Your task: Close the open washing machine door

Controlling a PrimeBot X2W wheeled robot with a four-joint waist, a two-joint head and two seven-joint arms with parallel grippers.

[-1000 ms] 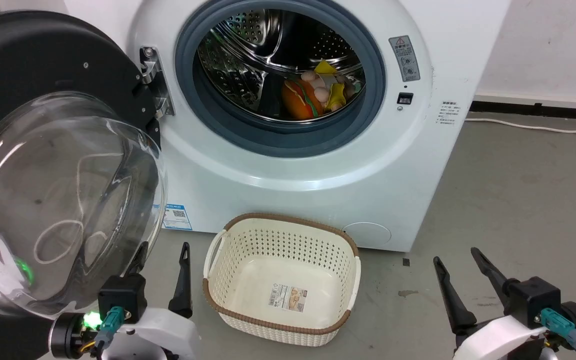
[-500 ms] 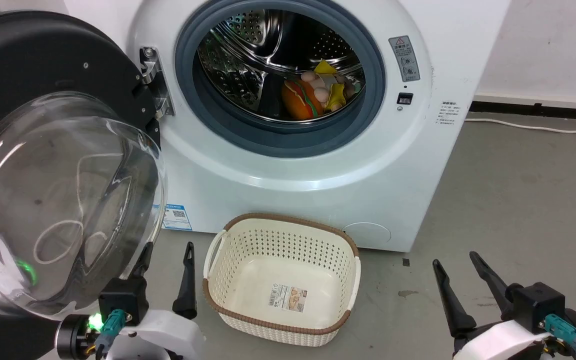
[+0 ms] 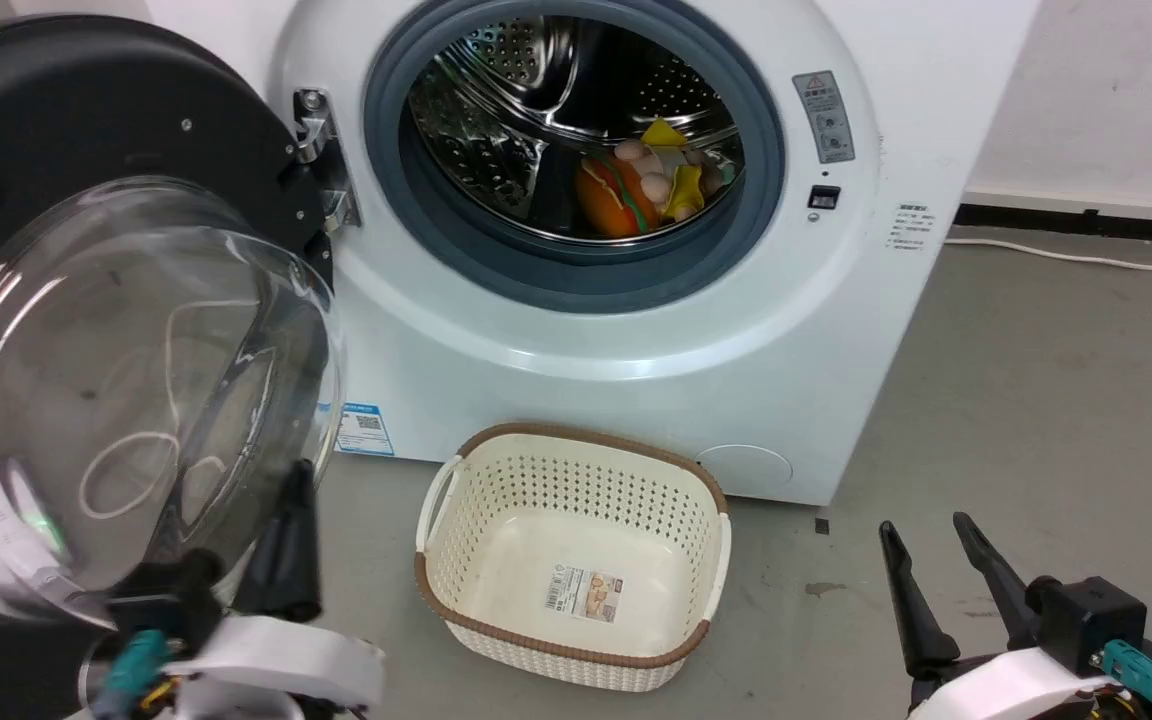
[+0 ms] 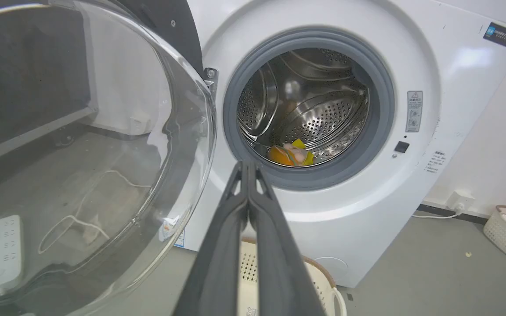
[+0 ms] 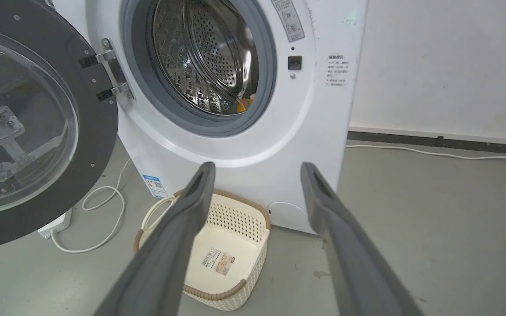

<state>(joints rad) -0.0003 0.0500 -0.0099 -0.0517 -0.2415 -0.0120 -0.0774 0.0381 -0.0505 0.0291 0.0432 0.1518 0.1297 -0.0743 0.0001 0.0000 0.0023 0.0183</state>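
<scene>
1. Plainly, the washing machine door [image 3: 126, 350] is swung open at the left edge of the washing machine [image 3: 836, 330]
2. The left gripper [image 4: 247, 164] is pinched together beside its glass
3. The right gripper [image 5: 257, 169] is spread wide

Washing machine door [image 3: 86, 330], black-framed with bulging clear glass, hinged wide open leftward

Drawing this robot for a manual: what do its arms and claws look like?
The left claw and right claw each have two long, tapering dark grey fingers on a black mount. Their forearm shells are white, with teal cable connectors at the wrists.
</scene>
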